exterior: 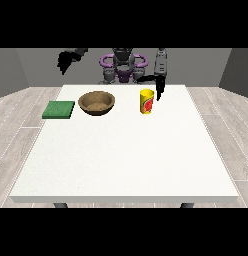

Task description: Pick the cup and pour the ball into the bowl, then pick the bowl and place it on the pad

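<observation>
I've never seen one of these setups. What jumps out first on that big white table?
Three colourful things sit in a row near the far edge: a green pad at the view's left, a brown bowl beside it, and a yellow cup further right. A black hand hangs close beside the cup, at the view's right.

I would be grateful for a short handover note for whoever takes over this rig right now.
The hand at the view's right hangs just beside the yellow cup with a red mark, holding nothing; whether its fingers are open cannot be told. The hand at the view's left is raised well above the table, away from everything. The brown wooden bowl stands between the cup and the flat green pad on the white table.
Done: nothing.
Left: grasp cup, pour into bowl, move bowl onto pad.
</observation>
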Controlling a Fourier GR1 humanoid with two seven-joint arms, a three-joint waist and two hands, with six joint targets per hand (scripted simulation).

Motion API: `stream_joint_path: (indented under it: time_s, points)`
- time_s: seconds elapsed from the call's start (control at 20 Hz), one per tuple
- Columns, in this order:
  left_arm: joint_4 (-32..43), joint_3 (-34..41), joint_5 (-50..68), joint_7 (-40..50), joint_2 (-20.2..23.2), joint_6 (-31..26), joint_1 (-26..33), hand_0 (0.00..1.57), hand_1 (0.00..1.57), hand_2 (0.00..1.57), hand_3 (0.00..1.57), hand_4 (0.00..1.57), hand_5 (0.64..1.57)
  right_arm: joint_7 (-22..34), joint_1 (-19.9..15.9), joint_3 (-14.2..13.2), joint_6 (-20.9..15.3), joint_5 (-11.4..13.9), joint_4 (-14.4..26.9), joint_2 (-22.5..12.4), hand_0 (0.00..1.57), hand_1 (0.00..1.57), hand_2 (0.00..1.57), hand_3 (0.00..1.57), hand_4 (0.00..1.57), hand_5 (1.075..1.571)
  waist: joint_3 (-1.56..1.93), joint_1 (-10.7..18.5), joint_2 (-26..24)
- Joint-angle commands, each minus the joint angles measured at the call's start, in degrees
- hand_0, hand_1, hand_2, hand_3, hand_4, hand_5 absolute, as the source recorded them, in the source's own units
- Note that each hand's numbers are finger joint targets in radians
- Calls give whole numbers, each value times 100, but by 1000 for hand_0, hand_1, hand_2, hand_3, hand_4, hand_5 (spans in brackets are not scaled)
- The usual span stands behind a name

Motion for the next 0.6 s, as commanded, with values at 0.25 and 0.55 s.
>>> stream_joint_path:
  time_s: [0.25, 0.55]
  points:
    - [1760, 124, -85, -994, -120, -105, -205, 0, 0, 0, 0, 162, 1432, -289, 204, -380, 369, -254, 713, -169, 0, 0, 0, 0, 672, 1562, 0, -20, -417]
    - [2894, 607, 91, -1677, 79, -100, -1100, 0, 0, 0, 0, 211, 1435, -119, -389, -592, 431, -430, 898, -449, 0, 0, 0, 0, 673, 1563, -2, -126, -2]
